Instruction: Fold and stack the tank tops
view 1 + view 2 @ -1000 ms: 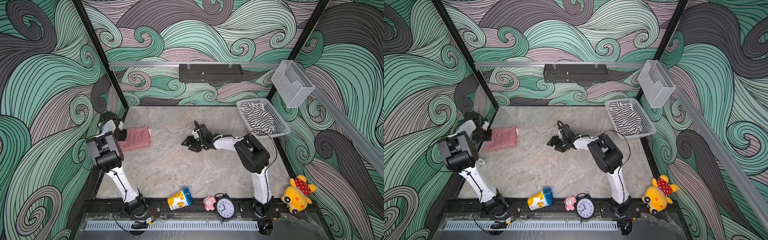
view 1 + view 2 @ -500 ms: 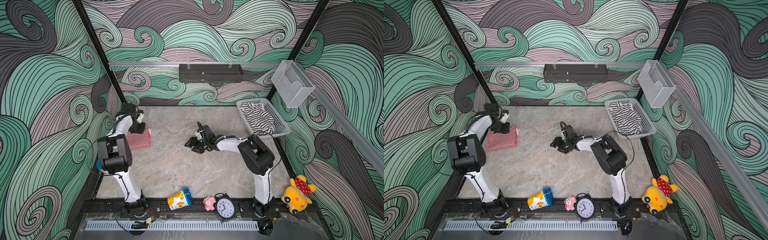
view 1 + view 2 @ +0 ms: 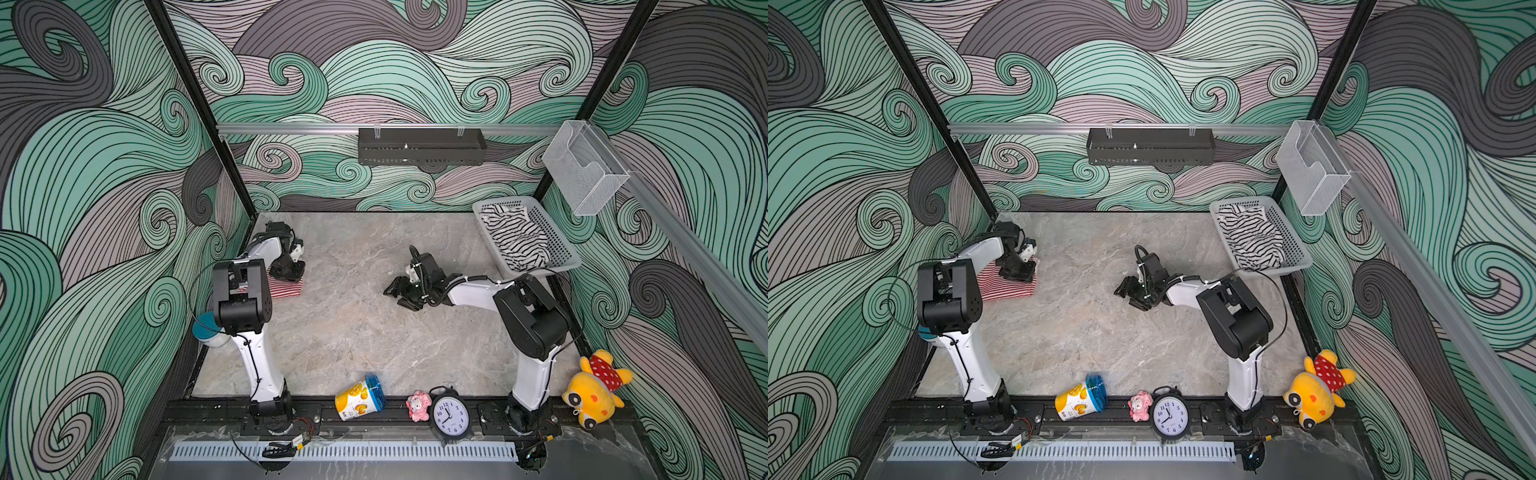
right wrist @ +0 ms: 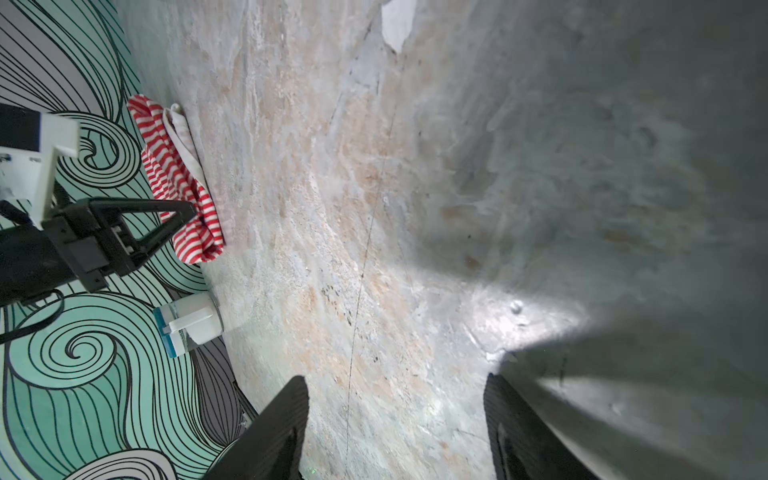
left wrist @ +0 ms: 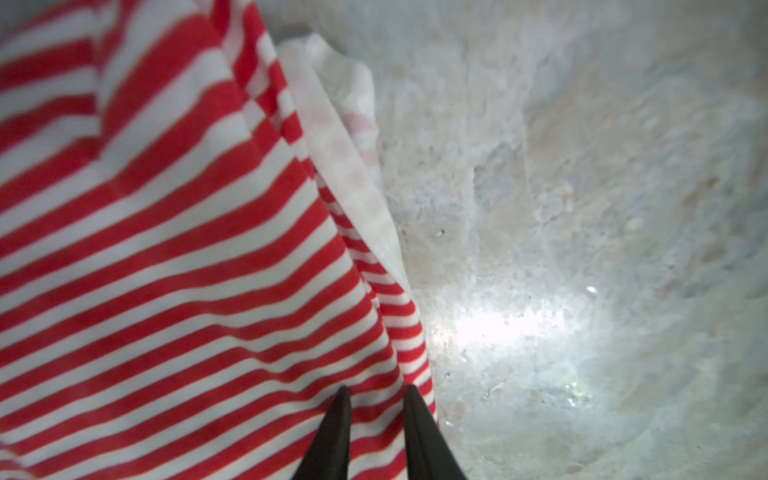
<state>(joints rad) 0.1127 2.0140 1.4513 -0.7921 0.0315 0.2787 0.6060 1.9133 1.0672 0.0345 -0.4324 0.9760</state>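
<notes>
Your red-and-white tank top (image 3: 289, 289) lies folded on the marble table (image 3: 353, 328) against its left edge, at middle left in both top views. Its long axis runs left to right across the frame, rising a little toward the right, and your left arm hides much of it. In the left wrist view the stripes run from lower left to upper right, and the cream trim (image 5: 345, 162) borders the cloth's right-hand edge, next to bare table.

Your left gripper (image 3: 287, 272) points down onto the top's right edge. Its jaws stand narrow, the black fingertips (image 5: 341, 415) set either side of a striped fold at the cloth's edge. You cannot tell whether they pinch it yet.

Your right gripper (image 3: 397, 296) hangs low over bare table at centre frame, well apart from both tops, pointing left. Its jaws are wide and hold nothing.

The black-and-white tank top (image 3: 515, 239) lies crumpled in the grey basket (image 3: 559, 245) at upper right, its long axis following the basket's length from upper left to lower right
</notes>
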